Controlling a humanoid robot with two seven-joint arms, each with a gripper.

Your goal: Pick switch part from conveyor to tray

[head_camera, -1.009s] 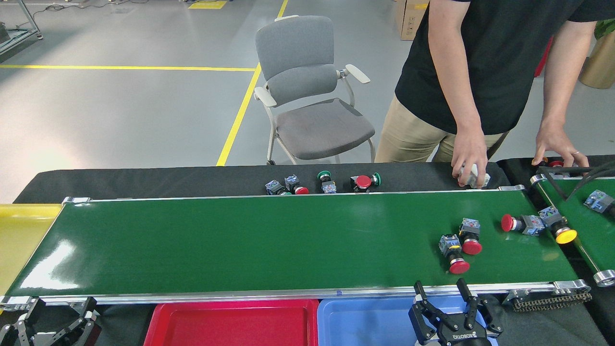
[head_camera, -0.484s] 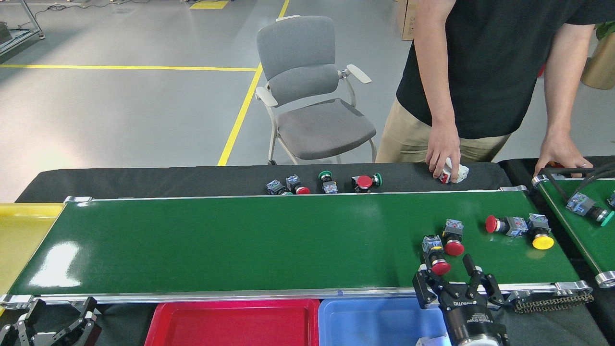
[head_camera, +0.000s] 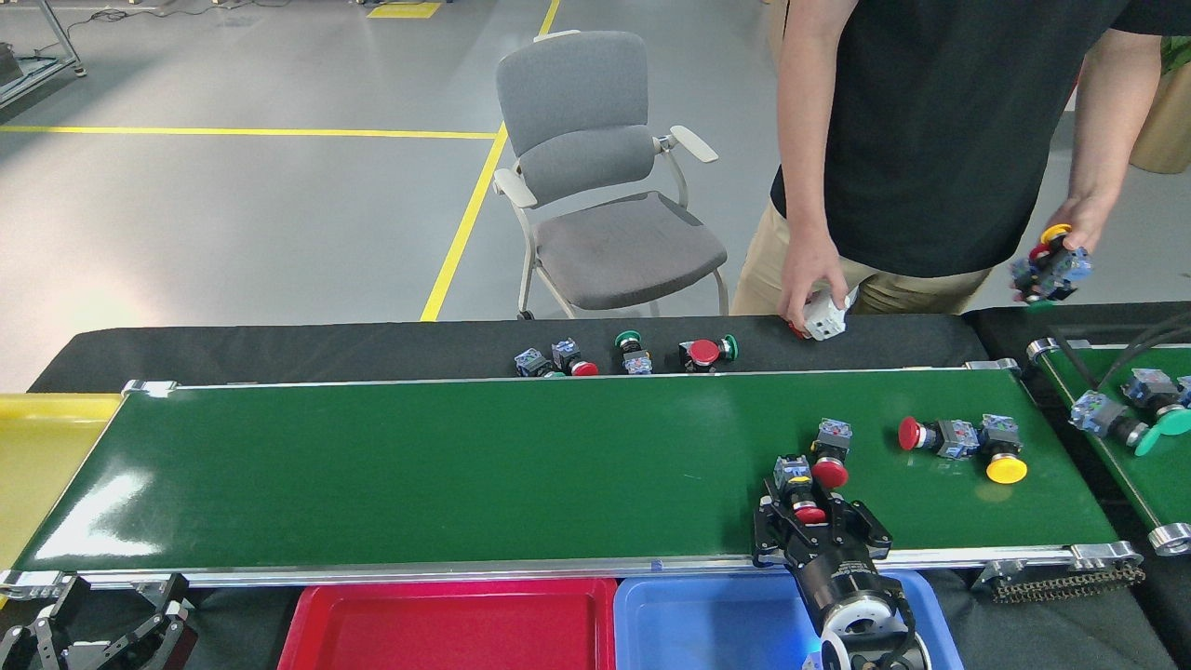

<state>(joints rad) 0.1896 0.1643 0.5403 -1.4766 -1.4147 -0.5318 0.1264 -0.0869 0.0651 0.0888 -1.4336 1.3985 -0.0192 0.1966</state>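
The conveyor (head_camera: 465, 465) is a wide glossy green belt with silver rails. Near its front right lies a switch part with a red cap (head_camera: 798, 486). My right gripper (head_camera: 817, 527) reaches over the front rail, closing, with its black fingers on either side of that part's cap. A second red-capped part (head_camera: 828, 456) lies just behind it. Further right are a red-capped one (head_camera: 930, 435) and a yellow-capped one (head_camera: 1000, 456). The blue tray (head_camera: 707, 614) and red tray (head_camera: 456, 623) sit below the front rail. My left gripper (head_camera: 102, 625) hangs open at the bottom left.
A person stands behind the belt; one hand (head_camera: 809, 279) holds a white part and the other hand (head_camera: 1070, 233) holds several switches. More switches (head_camera: 633, 354) lie on the black cloth behind the rail. A smaller belt (head_camera: 1144, 447) is at right, a yellow tray (head_camera: 37, 456) at left.
My right gripper moved from over the blue tray up onto the belt, around the red-capped part. The parts on the belt drifted left. The person's hand at right lifted off the table.
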